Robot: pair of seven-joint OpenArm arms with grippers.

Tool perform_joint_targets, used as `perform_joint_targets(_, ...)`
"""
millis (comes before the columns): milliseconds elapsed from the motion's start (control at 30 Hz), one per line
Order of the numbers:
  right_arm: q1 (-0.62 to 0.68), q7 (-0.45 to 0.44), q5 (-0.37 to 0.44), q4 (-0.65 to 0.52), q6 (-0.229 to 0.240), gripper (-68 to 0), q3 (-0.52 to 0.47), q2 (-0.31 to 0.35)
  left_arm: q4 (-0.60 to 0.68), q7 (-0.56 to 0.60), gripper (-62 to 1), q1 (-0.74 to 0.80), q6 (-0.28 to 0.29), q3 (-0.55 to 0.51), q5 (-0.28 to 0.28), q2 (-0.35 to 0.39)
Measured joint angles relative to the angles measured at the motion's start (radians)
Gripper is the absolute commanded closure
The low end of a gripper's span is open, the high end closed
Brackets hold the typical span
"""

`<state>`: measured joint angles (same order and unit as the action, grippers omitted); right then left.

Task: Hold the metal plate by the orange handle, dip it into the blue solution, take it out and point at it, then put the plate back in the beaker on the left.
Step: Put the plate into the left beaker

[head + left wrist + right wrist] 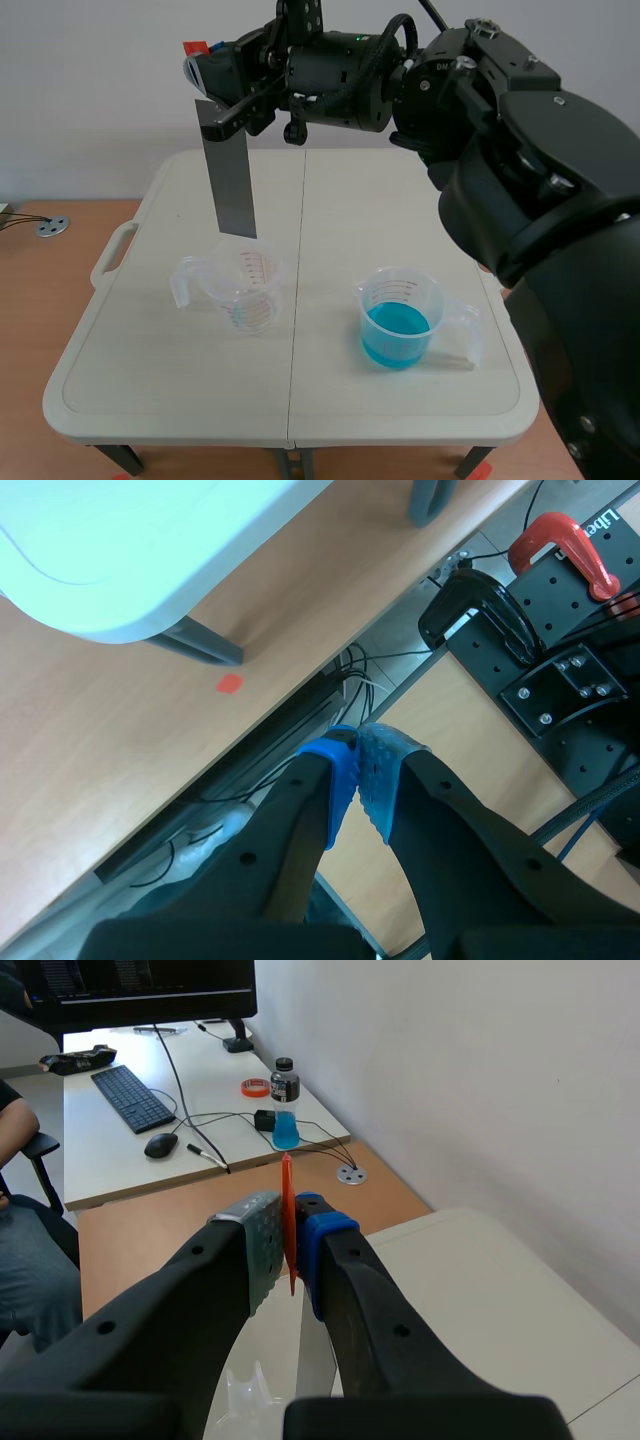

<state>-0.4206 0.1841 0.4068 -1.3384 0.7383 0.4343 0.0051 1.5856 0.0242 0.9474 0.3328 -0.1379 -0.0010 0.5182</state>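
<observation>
The main risk, as we judge it, lies in the grip itself: the right gripper (288, 1232) pinches only a thin orange handle (287, 1175), and the long metal plate (228, 170) hangs well below it. A quick sideways move could set the plate swinging or let it twist in the pads (262, 1240), so that its lower edge strikes a rim and tips a beaker. Over the blue solution, that would mean a spill on the table (150, 400).

The right gripper's fingers are drawn almost together, clamped on the orange handle with nothing else between them. In the scene view the gripper sits high, and the plate hangs nearly upright with a slight lean.

The plate's lower edge is level with the rim of the empty beaker (240, 290) on the left; we cannot tell whether it is just inside or just above. The beaker of blue solution (400, 320) stands well apart to the right, and we judge that the dip is already done.

The left gripper (358, 770) is off the table, its pads meeting on nothing and aimed at the floor.
</observation>
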Motion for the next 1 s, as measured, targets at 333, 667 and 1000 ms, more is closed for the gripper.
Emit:
perform_joint_targets(333,0.000,-0.003,-0.015,0.008,0.000,-1.1,0.053,0.000,0.000,0.000,-4.1,0.000,0.000,0.000,0.000,0.000)
perform_joint_targets(667,0.000,-0.008,-0.023,0.008,0.000,-1.1,0.072,0.000,0.000,0.000,-4.1,0.000,0.000,0.000,0.000,0.000)
perform_joint_targets(1000,0.000,-0.016,-0.025,0.026,0.000,-1.1,0.072,0.000,0.000,0.000,-4.1,0.000,0.000,0.000,0.000,0.000)
